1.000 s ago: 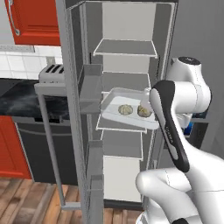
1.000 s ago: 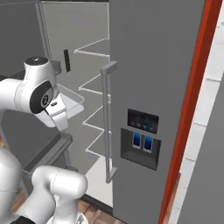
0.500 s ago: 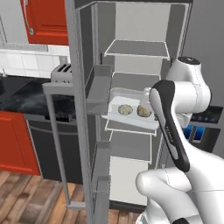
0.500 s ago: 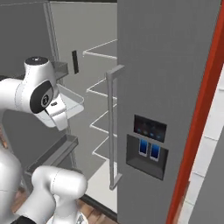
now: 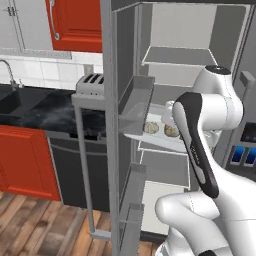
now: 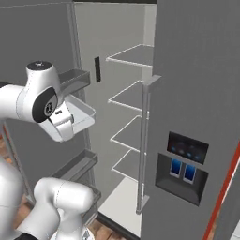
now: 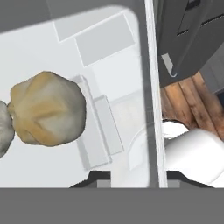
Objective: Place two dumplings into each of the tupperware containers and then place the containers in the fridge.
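Observation:
A silvery-white tupperware container (image 5: 146,138) hangs in the air before the open fridge (image 5: 194,56), level with its middle shelves. Two dumplings (image 5: 151,128) (image 5: 171,131) lie side by side in it. In the right base view my gripper (image 6: 65,126) holds the container (image 6: 83,115) by its near rim. In the hand view the fingertips (image 7: 94,177) straddle that rim (image 7: 151,87), one dumpling (image 7: 46,109) is large at the left, and the second dumpling (image 7: 2,127) is cut by the frame edge. My gripper (image 7: 133,177) is shut on the container.
The fridge's left door (image 5: 112,125) stands open with door bins (image 5: 136,97) close beside the container. The right door (image 6: 201,93) is shut, with a bar handle (image 6: 143,140) and a dispenser panel (image 6: 187,161). A toaster (image 5: 90,80), a dark counter (image 5: 45,112) and red cabinets (image 5: 25,160) are at the left.
The whole scene has slid sideways in both base views, so the base has turned to the left. The container stays in my gripper, still holding both dumplings.

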Controlling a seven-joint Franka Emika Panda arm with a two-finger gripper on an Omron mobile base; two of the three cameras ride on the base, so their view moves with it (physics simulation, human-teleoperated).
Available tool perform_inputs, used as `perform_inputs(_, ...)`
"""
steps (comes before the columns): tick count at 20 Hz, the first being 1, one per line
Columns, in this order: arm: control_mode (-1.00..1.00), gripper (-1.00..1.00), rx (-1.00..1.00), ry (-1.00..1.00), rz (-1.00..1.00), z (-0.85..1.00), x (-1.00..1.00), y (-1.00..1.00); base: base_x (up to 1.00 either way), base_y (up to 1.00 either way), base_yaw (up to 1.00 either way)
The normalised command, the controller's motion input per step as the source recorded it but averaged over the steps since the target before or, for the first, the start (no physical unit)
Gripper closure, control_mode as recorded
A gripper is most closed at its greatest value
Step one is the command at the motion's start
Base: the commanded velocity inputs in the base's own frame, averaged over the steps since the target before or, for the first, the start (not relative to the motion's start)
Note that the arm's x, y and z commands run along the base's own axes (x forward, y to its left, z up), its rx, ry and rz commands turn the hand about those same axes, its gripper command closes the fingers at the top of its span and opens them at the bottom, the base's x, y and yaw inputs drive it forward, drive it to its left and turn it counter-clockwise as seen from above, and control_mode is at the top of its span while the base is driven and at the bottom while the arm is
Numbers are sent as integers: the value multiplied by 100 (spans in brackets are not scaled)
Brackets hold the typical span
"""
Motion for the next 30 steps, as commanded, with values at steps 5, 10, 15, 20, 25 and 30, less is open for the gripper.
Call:
perform_inputs(5,100,100,0,0,0,0,0,0,3,13,0)
perform_inputs(10,100,100,0,0,0,0,0,0,-7,-23,0)
perform_inputs(15,100,100,0,0,0,0,0,0,-17,-51,-4)
perform_inputs(20,100,100,0,0,0,0,0,0,-2,-34,-16)
perform_inputs(25,100,100,0,0,0,0,0,0,7,4,-25)
perform_inputs(30,100,100,0,0,0,0,0,0,22,0,-28)
